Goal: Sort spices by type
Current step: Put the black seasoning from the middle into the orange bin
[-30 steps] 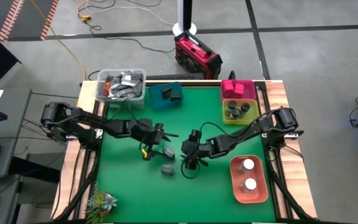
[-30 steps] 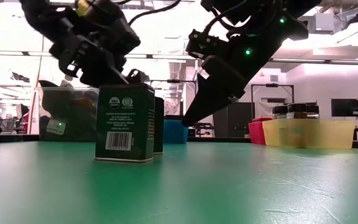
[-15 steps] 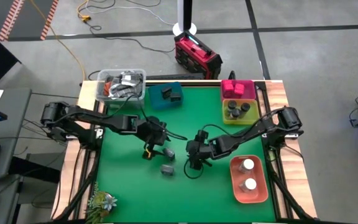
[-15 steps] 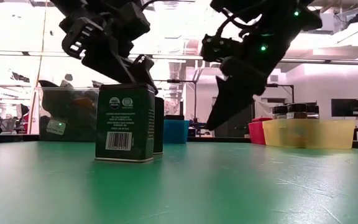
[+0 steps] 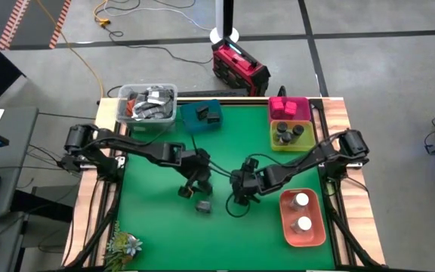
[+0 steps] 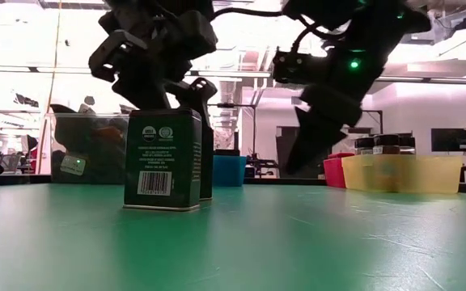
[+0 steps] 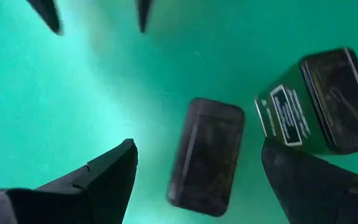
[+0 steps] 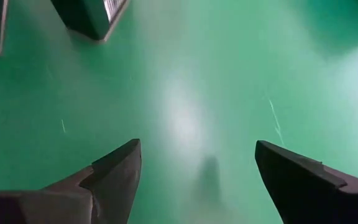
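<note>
Two dark grey tins stand upright on the green mat (image 5: pixel 157 227). One tin (image 5: pixel 202 205) is nearer the front edge. The other tin (image 7: pixel 207 155) sits below my left gripper (image 5: pixel 196 187), whose open fingers hover above it on either side without touching. My right gripper (image 5: pixel 240 198) hangs open over bare mat just right of the tins, with nothing between its fingers (image 8: pixel 114 171). In the low view the front tin (image 6: pixel 162 159) half hides the one behind it.
At the back stand a clear tub of clutter (image 5: pixel 148 103) and a teal tray (image 5: pixel 193 121) with dark tins. On the right are a pink tray (image 5: pixel 288 107) with magenta boxes, a yellow tray (image 5: pixel 308 140) with dark-lidded jars and a salmon tray (image 5: pixel 285 219) with white-capped jars.
My left gripper has kept its height and shifted only slightly. It now stands over the tins and has tipped as it went. My right gripper has drawn a little toward the right edge and its fingertips have sunk slightly. Both stay open and the tins have not moved.
</note>
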You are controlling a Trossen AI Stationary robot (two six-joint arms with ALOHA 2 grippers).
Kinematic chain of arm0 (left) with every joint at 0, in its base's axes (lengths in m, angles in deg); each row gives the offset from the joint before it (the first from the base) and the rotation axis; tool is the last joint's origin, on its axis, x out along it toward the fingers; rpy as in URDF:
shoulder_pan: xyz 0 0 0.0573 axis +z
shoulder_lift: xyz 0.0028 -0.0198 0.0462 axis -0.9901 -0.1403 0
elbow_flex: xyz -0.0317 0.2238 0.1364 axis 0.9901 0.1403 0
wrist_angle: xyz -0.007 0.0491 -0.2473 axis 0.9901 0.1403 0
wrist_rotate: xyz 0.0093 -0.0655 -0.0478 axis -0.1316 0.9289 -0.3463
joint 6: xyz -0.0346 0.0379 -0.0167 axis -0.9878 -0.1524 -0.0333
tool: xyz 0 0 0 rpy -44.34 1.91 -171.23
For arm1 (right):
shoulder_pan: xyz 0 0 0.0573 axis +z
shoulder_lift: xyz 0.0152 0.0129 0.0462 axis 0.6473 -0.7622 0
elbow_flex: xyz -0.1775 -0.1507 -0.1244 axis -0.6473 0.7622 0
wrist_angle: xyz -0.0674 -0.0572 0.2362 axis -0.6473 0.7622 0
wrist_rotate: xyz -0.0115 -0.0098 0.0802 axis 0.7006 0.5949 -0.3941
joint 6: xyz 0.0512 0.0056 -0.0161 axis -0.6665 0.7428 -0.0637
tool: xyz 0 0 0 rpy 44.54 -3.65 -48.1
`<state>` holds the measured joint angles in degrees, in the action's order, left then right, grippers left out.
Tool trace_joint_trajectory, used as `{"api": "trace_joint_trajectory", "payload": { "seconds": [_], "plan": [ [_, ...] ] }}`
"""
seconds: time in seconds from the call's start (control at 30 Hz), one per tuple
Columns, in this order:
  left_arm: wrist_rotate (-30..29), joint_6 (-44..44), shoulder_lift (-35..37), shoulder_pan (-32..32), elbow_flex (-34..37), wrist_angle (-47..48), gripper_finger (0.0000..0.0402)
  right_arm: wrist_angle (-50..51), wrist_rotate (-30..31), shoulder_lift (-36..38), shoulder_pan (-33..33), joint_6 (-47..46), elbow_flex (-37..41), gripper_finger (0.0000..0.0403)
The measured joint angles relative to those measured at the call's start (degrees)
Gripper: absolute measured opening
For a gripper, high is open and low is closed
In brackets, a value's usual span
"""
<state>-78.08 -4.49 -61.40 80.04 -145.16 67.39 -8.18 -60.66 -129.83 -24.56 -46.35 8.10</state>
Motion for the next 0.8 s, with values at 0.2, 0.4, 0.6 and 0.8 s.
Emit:
{"api": "trace_joint_trajectory", "payload": {
  "seconds": [0.2,0.4,0.6,0.8],
  "plan": [
    [-1.75,2.68,-1.74,-1.4,-1.36,1.19,0.0329,2.05,2.7,0.0,1.56,-1.77,0.0,0.034],
    [-3.32,3.05,-2.15,-1.21,-1.36,0.8,0.0316,-0.24,3.2,0.0,2.26,-0.76,0.0,0.034],
    [-3.66,4.15,-3.69,-1.13,-1.45,0.08,0.0276,0.03,1.57,0.0,2.94,0.25,0.0,0.034],
    [-7.0,3.9,-5.09,-1.15,-1.36,-0.41,0.024,1.6,0.78,-0.02,3.42,-0.93,0.0,0.034]
  ]
}}
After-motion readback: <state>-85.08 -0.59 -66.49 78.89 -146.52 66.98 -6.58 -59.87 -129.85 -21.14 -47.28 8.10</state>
